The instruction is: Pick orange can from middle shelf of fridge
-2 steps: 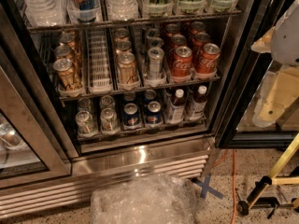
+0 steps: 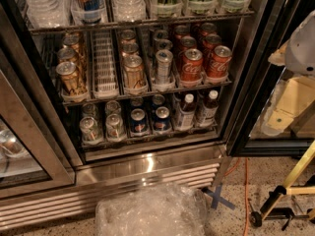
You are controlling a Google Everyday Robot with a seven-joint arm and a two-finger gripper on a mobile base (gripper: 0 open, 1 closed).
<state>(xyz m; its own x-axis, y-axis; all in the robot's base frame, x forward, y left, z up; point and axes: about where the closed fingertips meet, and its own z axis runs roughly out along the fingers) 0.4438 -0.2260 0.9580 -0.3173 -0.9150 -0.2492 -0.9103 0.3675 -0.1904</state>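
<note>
Change: gripper (image 2: 301, 48) dipped slightly, just off the fridge (image 2: 147, 163) on its right side, still fully open. Target orange can (image 2: 70, 77) sat untouched on fridge's middle shelf (image 2: 104, 68), left lane front, so reach barely started imo.

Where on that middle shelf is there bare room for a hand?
One lane is bare on the middle shelf, between the left orange row and the front orange can. Rightward, the silver can and Coca-Cola cans stand packed lane to lane. The tool hangs outside the fridge, at the right edge.
</note>
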